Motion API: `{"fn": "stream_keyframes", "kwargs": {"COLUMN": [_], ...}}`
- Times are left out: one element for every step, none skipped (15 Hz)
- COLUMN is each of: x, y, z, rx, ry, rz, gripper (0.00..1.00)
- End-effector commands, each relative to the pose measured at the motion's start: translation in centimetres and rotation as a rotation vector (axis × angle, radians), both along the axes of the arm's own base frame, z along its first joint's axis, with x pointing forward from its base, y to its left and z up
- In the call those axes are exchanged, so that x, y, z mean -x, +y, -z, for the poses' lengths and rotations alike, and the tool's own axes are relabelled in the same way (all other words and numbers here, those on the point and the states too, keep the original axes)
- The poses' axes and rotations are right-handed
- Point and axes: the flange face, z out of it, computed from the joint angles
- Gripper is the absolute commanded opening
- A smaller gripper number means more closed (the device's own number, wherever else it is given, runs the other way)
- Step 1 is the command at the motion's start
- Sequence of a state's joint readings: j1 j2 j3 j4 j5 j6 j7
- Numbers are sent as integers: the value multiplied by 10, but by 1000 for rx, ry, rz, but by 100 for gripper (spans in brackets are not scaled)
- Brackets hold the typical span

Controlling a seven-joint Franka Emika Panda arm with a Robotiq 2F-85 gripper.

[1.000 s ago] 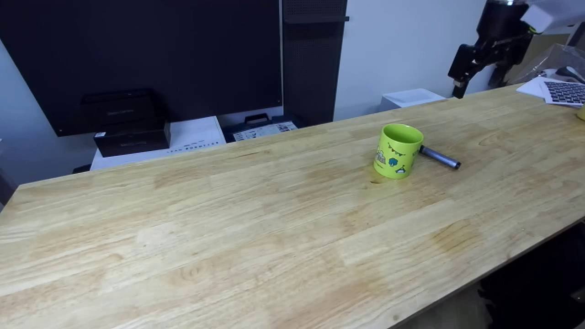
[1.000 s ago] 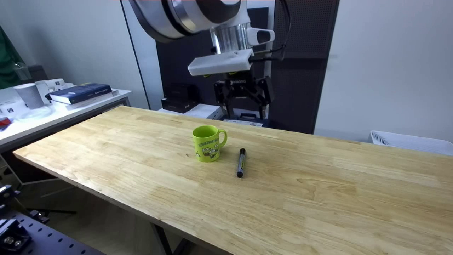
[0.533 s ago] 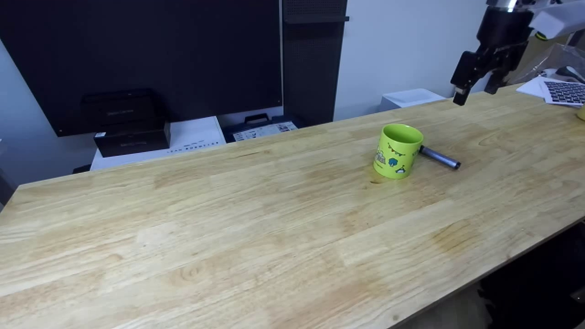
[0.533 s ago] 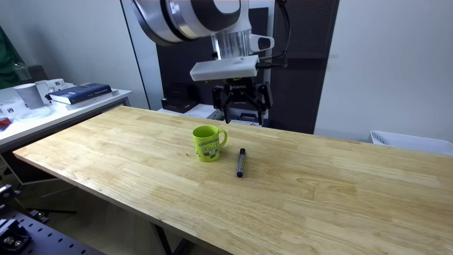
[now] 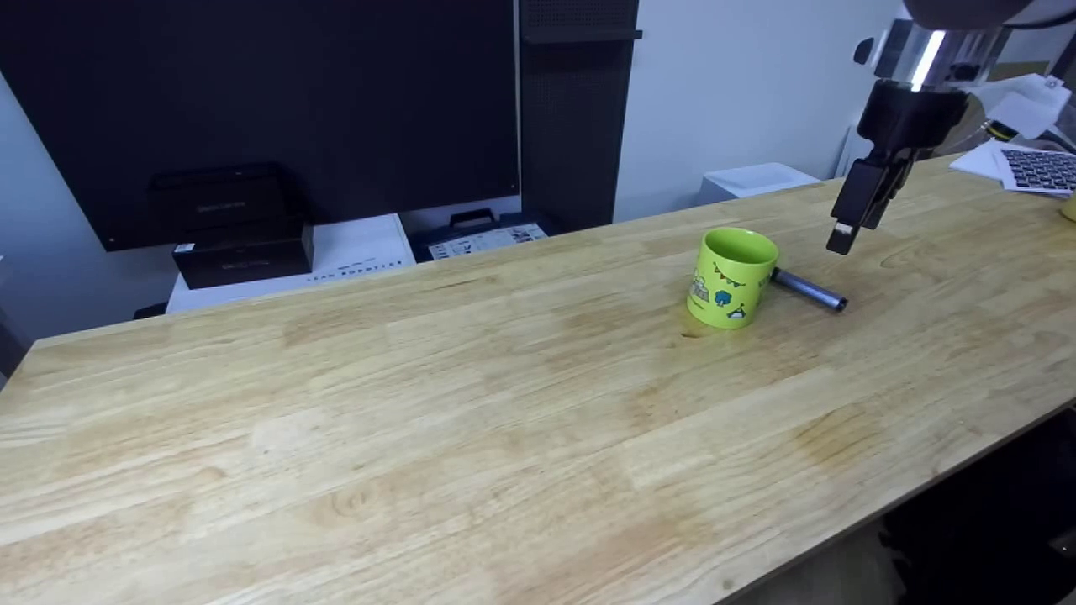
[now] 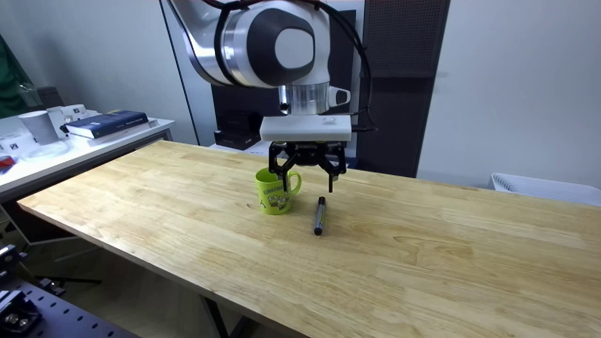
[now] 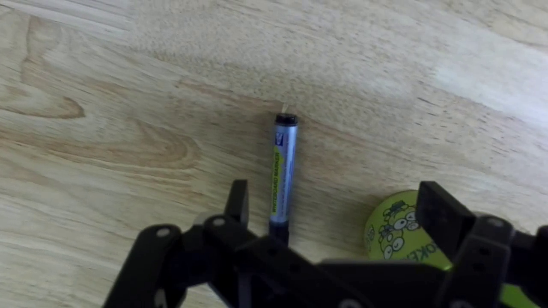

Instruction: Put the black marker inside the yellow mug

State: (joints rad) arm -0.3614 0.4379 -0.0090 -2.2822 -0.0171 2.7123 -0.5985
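Note:
The black marker lies flat on the wooden table, with a grey barrel and dark ends; it shows in both exterior views (image 5: 809, 291) (image 6: 320, 216) and in the wrist view (image 7: 283, 171). The yellow-green mug stands upright beside it, in both exterior views (image 5: 730, 290) (image 6: 273, 198), its handle toward the marker. In the wrist view the mug (image 7: 394, 233) is partly hidden behind one finger. My gripper (image 6: 308, 190) is open and empty above the table. In the wrist view the gripper (image 7: 334, 184) has the marker between its fingers, nearer the left one; the marker's cap end is partly hidden.
The wooden table (image 5: 420, 420) carries a keyboard (image 5: 1038, 170) at its far end. A side table with a blue book (image 6: 107, 124) and a grey cup (image 6: 39, 127) stands beyond the left edge in an exterior view. Black boxes (image 5: 244, 252) stand behind the table.
My gripper has come down and toward the marker and mug, and the wrist has turned and levelled. It stays open. The marker and the mug have not moved.

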Motion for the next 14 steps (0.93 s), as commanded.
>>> {"fn": "stream_keyframes", "kwargs": {"x": [-1,-2,-2,-3,-3,-3,-2,-2,-1,-1,-3,-6,-9,-14], "y": [1,2,0,-6,-11,-18,-24,-31,-36,-40,-42,-43,-43,-43], "z": [-1,-1,0,4,7,12,18,25,33,40,48,55,60,65], "rx": [0,1,23,28,35,38,43,45,44,46,50,54,59,66], "ry": [0,-1,-2,-3,-7,-5,-1,6,17,25,33,39,41,42], "rz": [-1,-3,5,39,61,88,111,130,147,162,174,184,194,208], "gripper": [100,100,100,100,100,100,100,100,100,100,100,100,100,100]}}
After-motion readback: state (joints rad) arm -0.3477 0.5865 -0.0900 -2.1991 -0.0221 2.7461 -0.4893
